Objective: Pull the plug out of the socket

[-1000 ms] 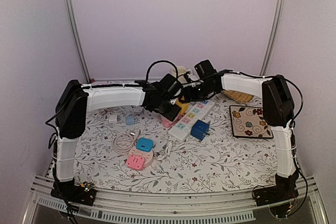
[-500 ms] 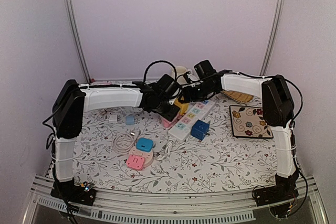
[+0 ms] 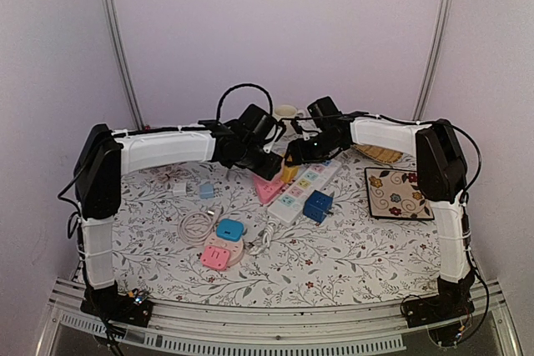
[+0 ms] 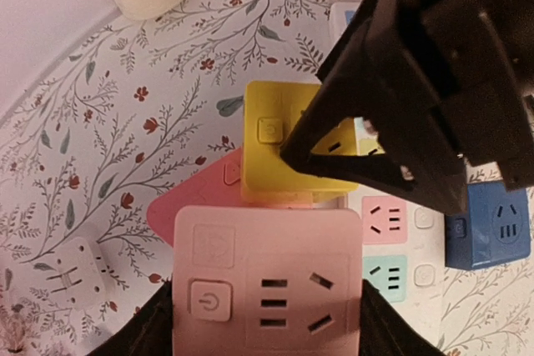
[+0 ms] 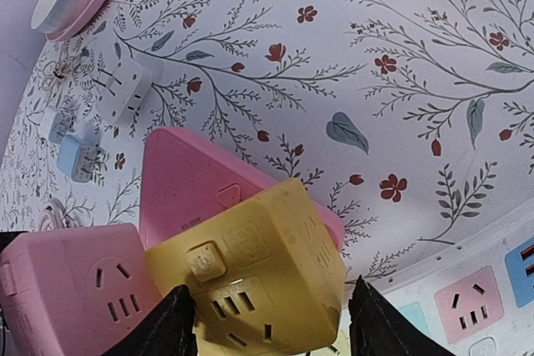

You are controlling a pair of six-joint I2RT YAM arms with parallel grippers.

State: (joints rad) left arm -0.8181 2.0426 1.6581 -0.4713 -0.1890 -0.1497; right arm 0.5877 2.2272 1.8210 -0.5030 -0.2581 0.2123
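Pink cube adapter (image 4: 267, 281) is clamped by left pincer (image 4: 267, 327), yellow cube adapter (image 5: 250, 281) by right pincer (image 5: 271, 323) — if pulled askew, grip may be lost or pincers knocked together.

pink plug (image 4: 267, 285) matt plastic; yellow cube (image 5: 259, 273) smooth plastic

top view: the right hand (image 3: 293, 157) hides most of the yellow plug (image 3: 289, 175); left wrist view crops the pink plug's (image 4: 267, 281) lower edge.

Floral-print table (image 3: 350, 256): white power strip with pastel sockets (image 3: 294, 193) centre, blue cube adapter (image 3: 318, 205) just beside it, coiled white cable (image 3: 195, 226) lower left, dark square floral tile (image 3: 397, 193) right.
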